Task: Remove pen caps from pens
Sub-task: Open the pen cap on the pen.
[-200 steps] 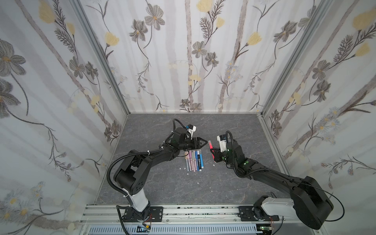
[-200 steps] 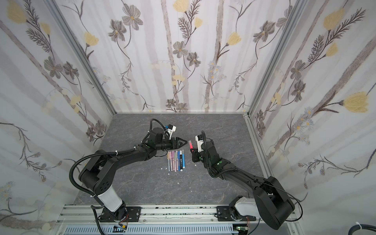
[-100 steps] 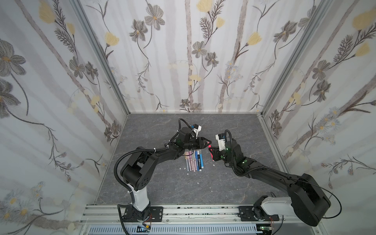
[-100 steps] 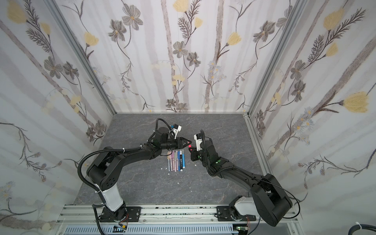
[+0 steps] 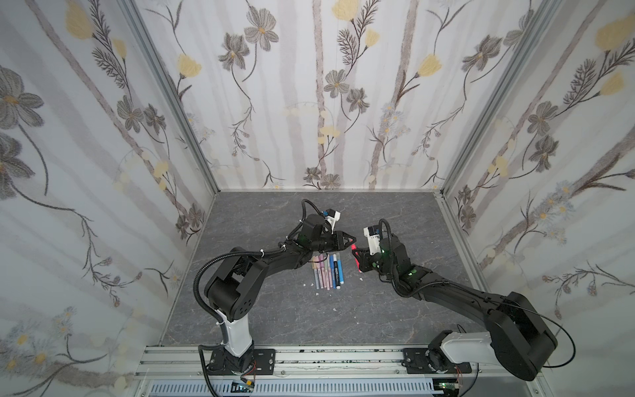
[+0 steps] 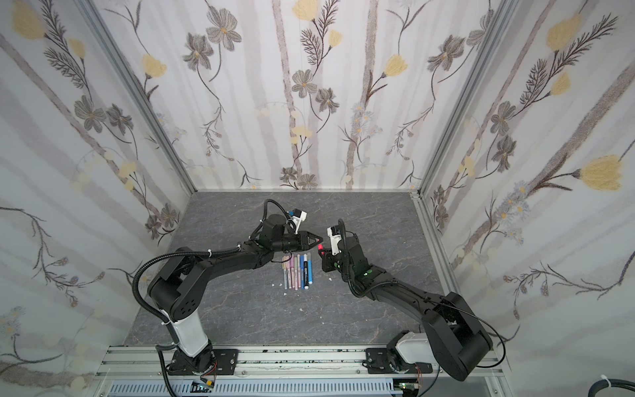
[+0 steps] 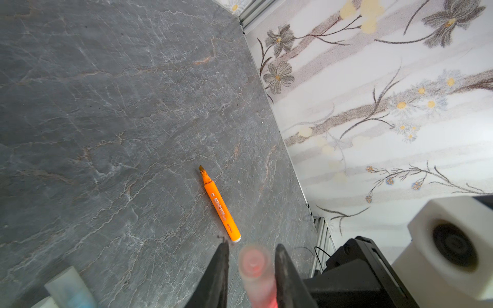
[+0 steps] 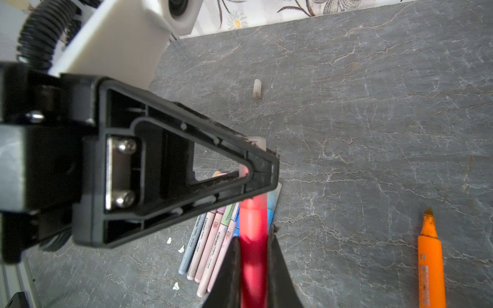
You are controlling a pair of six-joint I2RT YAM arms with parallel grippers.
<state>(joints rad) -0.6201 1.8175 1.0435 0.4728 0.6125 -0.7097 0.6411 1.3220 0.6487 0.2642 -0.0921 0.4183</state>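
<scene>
A red pen (image 8: 253, 218) is held above the table with my right gripper (image 8: 253, 236) shut on its barrel. Its pale pink cap (image 7: 253, 262) points toward my left gripper (image 7: 252, 246), whose jaws stand on either side of the cap with thin gaps showing, so it is still open. In both top views the two grippers meet tip to tip over the table's middle, left gripper (image 5: 351, 240) against right gripper (image 5: 358, 259). Several pastel and blue pens (image 5: 326, 271) lie side by side beneath them. An uncapped orange pen (image 7: 220, 205) lies apart.
A loose whitish cap (image 8: 257, 88) lies on the grey stone-look table (image 5: 275, 220) toward the back wall. Small white specks (image 8: 176, 286) are scattered near the row of pens. Flowered walls (image 5: 326, 103) close in three sides.
My left gripper has travelled right to the red pen's cap, and its jaws have narrowed around it. The right gripper has kept its hold on the red pen and shifted slightly left.
</scene>
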